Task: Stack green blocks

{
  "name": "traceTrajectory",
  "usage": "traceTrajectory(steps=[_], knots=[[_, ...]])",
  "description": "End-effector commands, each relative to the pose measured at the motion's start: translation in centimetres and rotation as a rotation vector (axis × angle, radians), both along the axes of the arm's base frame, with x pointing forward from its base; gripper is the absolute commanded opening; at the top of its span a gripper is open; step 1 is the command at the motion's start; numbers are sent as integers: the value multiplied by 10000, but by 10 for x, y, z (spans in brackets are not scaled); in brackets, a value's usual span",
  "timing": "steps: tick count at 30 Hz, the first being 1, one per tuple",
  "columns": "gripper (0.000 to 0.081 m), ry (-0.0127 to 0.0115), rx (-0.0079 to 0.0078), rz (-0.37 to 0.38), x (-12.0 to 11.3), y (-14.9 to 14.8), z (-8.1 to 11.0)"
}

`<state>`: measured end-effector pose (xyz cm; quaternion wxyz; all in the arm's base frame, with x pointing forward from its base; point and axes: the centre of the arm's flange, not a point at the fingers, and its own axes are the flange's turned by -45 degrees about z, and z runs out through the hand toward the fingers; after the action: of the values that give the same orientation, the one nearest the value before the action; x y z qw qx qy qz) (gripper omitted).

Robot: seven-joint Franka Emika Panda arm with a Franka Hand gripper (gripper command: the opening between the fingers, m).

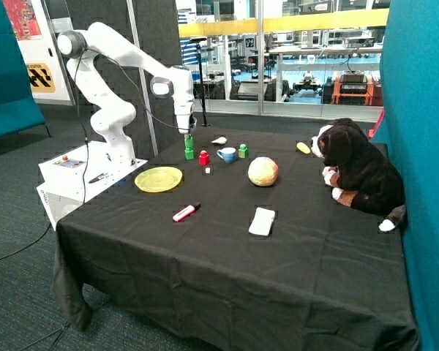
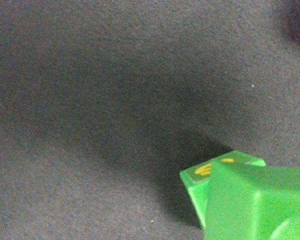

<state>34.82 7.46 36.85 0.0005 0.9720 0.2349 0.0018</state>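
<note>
Green blocks [image 1: 189, 149] stacked two high, directly beneath pincer [image 1: 187, 136], grip state unclear

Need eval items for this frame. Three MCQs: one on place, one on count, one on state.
1. The lone green block stands beside:
A. blue cup
B. yellow plate
C. plush dog

2. Green blocks in view:
A. one
B. three
C. five

3. The gripper is:
A. over the ball
B. at the top of the green stack
C. on the marker

Answers: 1 A, it stands right next to the cup. 2 B, two stacked near the red block, one by the cup. 3 B, it sits directly above the stack.
</note>
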Motion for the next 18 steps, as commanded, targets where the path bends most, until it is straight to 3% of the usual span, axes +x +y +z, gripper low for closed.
traceTrajectory(steps=[1, 18], knots=[[0, 37, 3, -100, 1, 2, -1], [0, 37, 3, -241, 0, -8, -3]])
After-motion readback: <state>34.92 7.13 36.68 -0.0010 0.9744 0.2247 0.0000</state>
